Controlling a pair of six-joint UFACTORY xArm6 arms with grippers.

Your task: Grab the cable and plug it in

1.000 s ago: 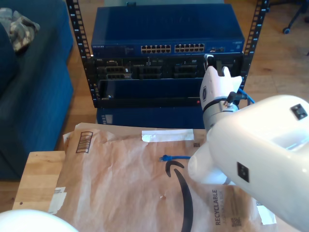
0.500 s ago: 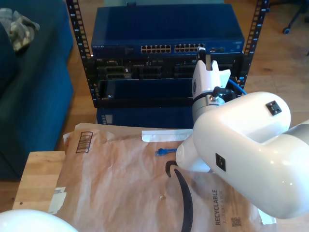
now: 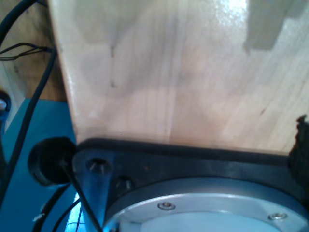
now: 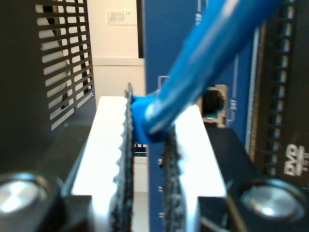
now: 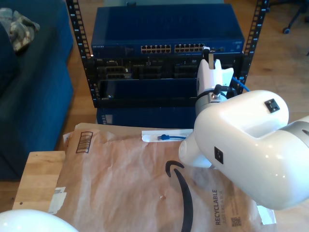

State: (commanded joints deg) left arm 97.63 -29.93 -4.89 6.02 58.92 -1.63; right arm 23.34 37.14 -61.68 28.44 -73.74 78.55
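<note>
Now holding the cable (image 4: pixel 193 72) near one end between the toothed pads (image 4: pixel 126 159) of my second gripper (image 5: pixel 210 57), raised close before the blue network switch (image 5: pixel 166 29), just at its ports (image 5: pixel 189 48). Other plug (image 5: pixel 164 137) of the cable lying on the brown paper (image 5: pixel 125 183) below the switch. First gripper: open, looking over the wooden bench (image 3: pixel 183 72).

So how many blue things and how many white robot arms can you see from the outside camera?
Blue things: 4: the network switch, the cable, the lower blue box and the blue couch.
White robot arms: 2: one big arm in front of the rack, and a bit of another at the exterior view's lower left.
Total: 6
</note>
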